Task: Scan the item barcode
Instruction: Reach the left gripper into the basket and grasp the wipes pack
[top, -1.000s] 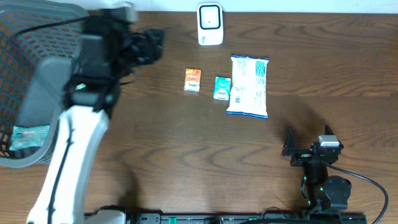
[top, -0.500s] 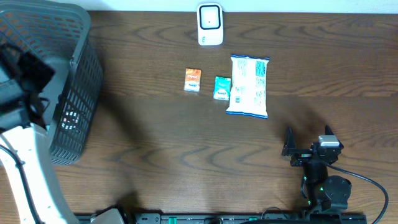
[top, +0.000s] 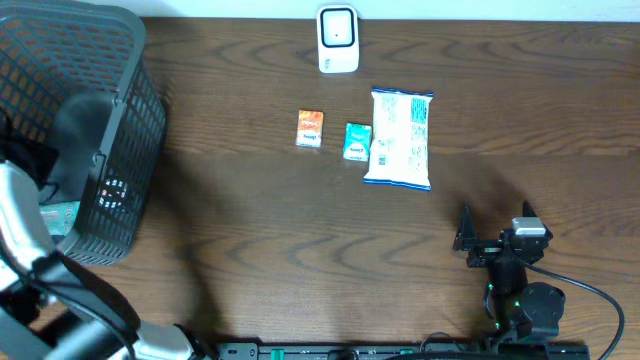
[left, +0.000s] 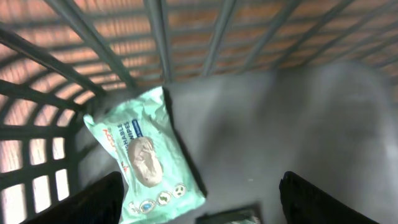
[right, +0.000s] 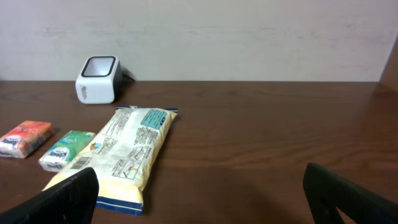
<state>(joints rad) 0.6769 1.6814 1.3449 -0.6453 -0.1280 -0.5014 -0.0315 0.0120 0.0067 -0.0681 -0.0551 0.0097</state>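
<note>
Left wrist view: left pincer (left: 200, 193) hangs inside the grey mesh basket (left: 292, 118), fingers (left: 99, 200) spread wide, nothing between them; a mint-green wet-wipes pack (left: 146, 158) lies flat on the basket floor just below and ahead of the pincer, nearer the finger at the frame's left, one corner up against the basket wall; wood shows through the bars beyond. A sliver of something else sits at the bottom edge between the fingers; I cannot tell what.

Overhead: the left arm reaches over the basket (top: 135, 110); the pack (top: 58, 215) shows as a teal patch through the open top.

Right pincer (top: 495, 232) is held above the table (top: 250, 230), well apart from the basket, jaws fully apart and empty. From its own camera (right: 205, 202): a white snack bag (right: 127, 155) lies ahead and to the left, its near end close to the left-hand finger; a teal packet (right: 65, 149) and an orange packet (right: 25, 138) lie further left of it; the white barcode scanner (right: 97, 79) stands well beyond the bag, by the wall.
</note>
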